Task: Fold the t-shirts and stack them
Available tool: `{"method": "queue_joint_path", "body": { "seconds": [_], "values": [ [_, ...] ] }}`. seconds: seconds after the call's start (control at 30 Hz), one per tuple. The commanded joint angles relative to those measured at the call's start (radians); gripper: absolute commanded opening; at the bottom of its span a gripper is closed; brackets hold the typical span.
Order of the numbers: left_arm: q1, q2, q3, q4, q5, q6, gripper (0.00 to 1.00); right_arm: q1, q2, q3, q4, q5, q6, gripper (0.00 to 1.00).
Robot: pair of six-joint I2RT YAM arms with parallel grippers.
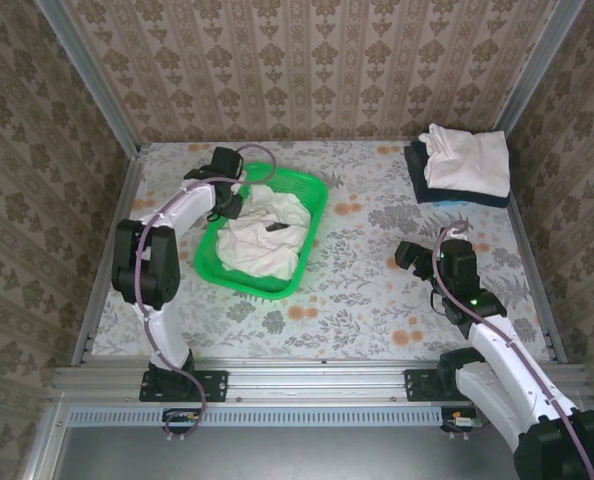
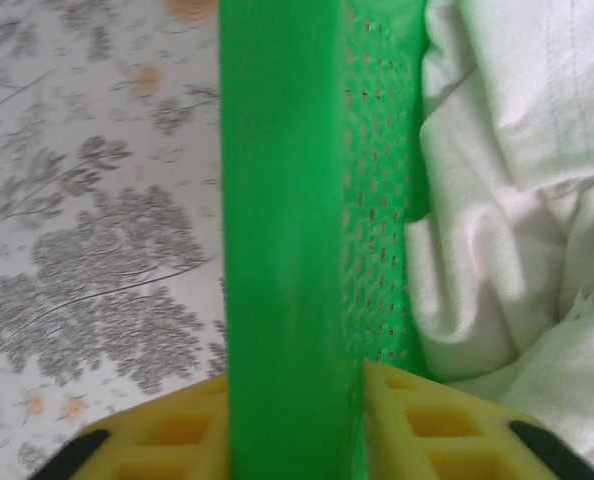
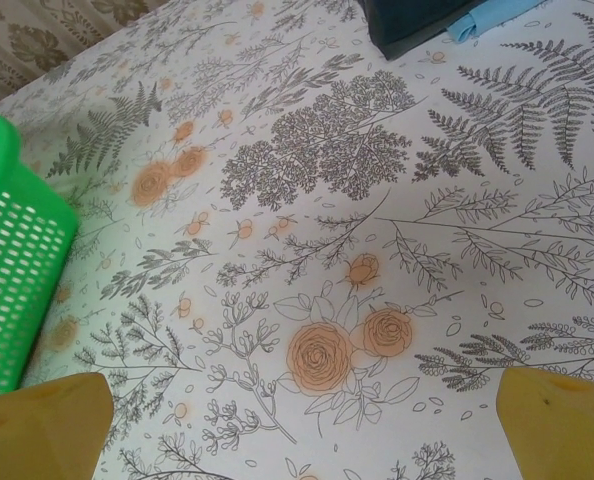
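In the overhead view the green basket (image 1: 310,218) sat left of centre on the floral table (image 1: 357,290). A heap of crumpled cream-white t-shirts (image 1: 262,245) filled it, one showing a small dark tag (image 1: 274,229) near the middle of the heap. The left gripper (image 1: 233,200) reached to the basket's upper-left corner. Its wrist camera showed the basket's rim running straight up the middle of the frame, with a yellow finger (image 2: 167,445) on each side of it at the bottom edge (the jaws were opening at the plastic rim, not cloth). White fabric bulged behind the mesh wall on the right side of that frame.

The right gripper (image 1: 405,256) hung over bare table right of centre, well apart from the basket. In its wrist view the two yellow fingertips (image 3: 47,430) stood in the lower corners of the frame, spread wide with nothing between them but printed roses and ferns.

At the upper right of the overhead view lay the stack: a folded white t-shirt (image 1: 467,160) on top of a folded navy t-shirt (image 1: 415,175), with a strip of light-blue cloth (image 1: 445,202) peeking out along the stack's lower edge.
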Motion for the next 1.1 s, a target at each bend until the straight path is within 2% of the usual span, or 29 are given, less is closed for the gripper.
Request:
{"method": "queue_joint_path", "body": {
  "seconds": [0.0, 0.07, 0.1, 0.13, 0.17, 0.23, 0.27, 0.37, 0.47, 0.5, 0.6, 0.67, 0.87, 0.97, 1.03, 1.07],
  "values": [
    [-0.032, 0.041, 0.049, -0.051, -0.130, -0.016, 0.47, -0.006, 0.001, -0.023, 0.042, 0.021, -0.006, 1.00],
    [-0.072, 0.035, 0.079, -0.100, -0.185, -0.014, 0.62, -0.006, 0.001, -0.027, 0.046, 0.023, -0.013, 1.00],
    [-0.101, 0.027, 0.082, -0.108, -0.244, -0.011, 0.72, -0.006, 0.000, -0.030, 0.047, 0.027, -0.017, 1.00],
    [-0.129, 0.011, 0.080, -0.105, -0.323, -0.008, 0.91, -0.007, 0.001, -0.032, 0.046, 0.033, -0.020, 1.00],
    [-0.172, -0.006, 0.082, -0.116, -0.362, -0.004, 0.96, -0.006, 0.000, -0.035, 0.048, 0.039, -0.020, 1.00],
    [-0.214, -0.036, 0.115, -0.183, -0.367, -0.056, 0.98, -0.008, 0.002, -0.043, 0.054, 0.041, -0.021, 1.00],
    [-0.233, -0.054, 0.132, -0.218, -0.332, -0.098, 0.99, -0.009, 0.003, -0.048, 0.059, 0.041, -0.021, 1.00],
    [-0.305, -0.134, 0.116, -0.234, -0.150, -0.197, 1.00, -0.011, 0.005, -0.066, 0.077, 0.047, -0.022, 1.00],
    [-0.382, -0.191, 0.049, -0.156, 0.057, -0.275, 0.97, -0.012, 0.010, -0.072, 0.085, 0.052, -0.025, 1.00],
    [-0.403, -0.196, 0.032, -0.130, 0.087, -0.294, 0.96, -0.012, 0.012, -0.072, 0.085, 0.053, -0.025, 1.00],
    [-0.446, -0.164, 0.017, -0.096, 0.149, -0.355, 0.92, -0.014, 0.011, -0.076, 0.091, 0.052, -0.025, 1.00],
    [-0.454, -0.112, 0.033, -0.098, 0.179, -0.372, 0.86, -0.014, 0.012, -0.080, 0.094, 0.052, -0.025, 1.00],
    [-0.457, -0.006, 0.048, -0.084, 0.182, -0.349, 0.78, -0.016, 0.010, -0.092, 0.115, 0.034, -0.026, 1.00],
    [-0.455, 0.032, 0.051, -0.088, 0.158, -0.329, 0.65, -0.016, 0.010, -0.093, 0.120, 0.031, -0.026, 1.00],
    [-0.448, 0.051, 0.052, -0.091, 0.138, -0.314, 0.50, -0.017, 0.012, -0.096, 0.125, 0.032, -0.025, 1.00],
    [-0.446, 0.053, 0.049, -0.097, 0.104, -0.306, 0.39, -0.017, 0.012, -0.098, 0.127, 0.032, -0.024, 1.00]
  ]
}}
